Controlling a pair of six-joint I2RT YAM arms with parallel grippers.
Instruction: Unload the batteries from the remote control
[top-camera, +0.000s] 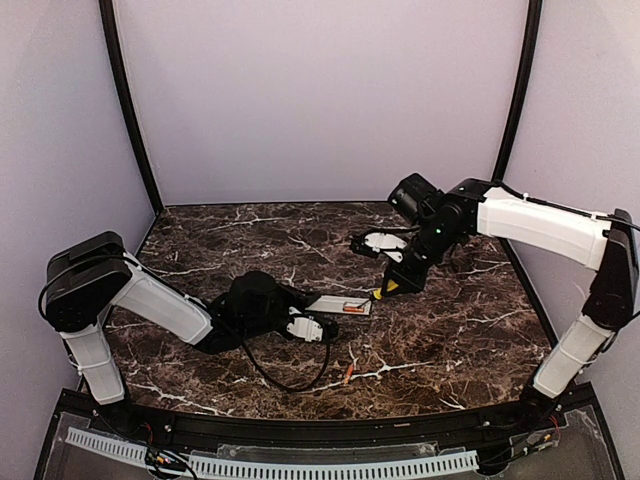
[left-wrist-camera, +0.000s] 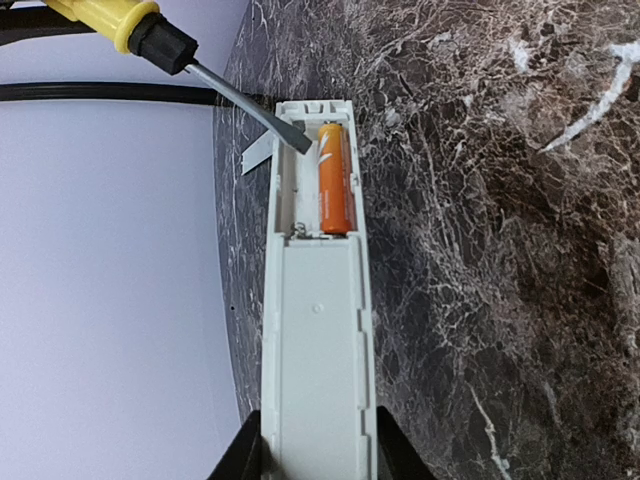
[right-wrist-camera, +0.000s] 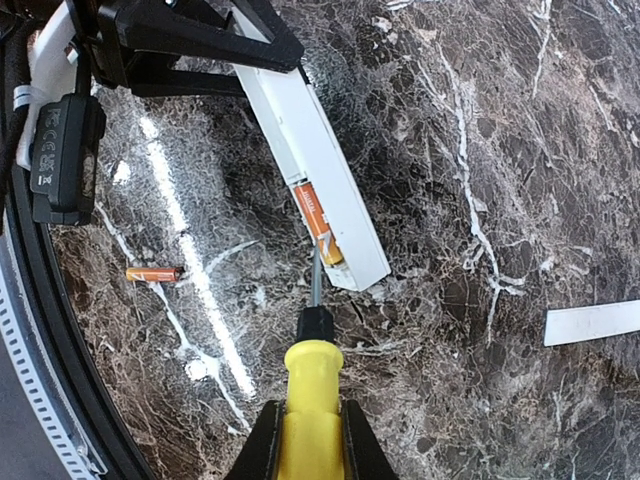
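Reaching low across the table (top-camera: 450, 330), left gripper (left-wrist-camera: 318, 455) clamps the remote control (left-wrist-camera: 315, 340); right gripper (right-wrist-camera: 312, 440) clamps the screwdriver (right-wrist-camera: 313, 375).

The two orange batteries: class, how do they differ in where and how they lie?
The seated battery lies in the recess of the remote control; the loose battery lies on the marble table. The screwdriver tip is beside the seated battery, far from the loose battery. Both are slim and orange.

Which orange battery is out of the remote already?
The battery lying loose on the marble table; the other battery sits inside the remote control's open compartment.
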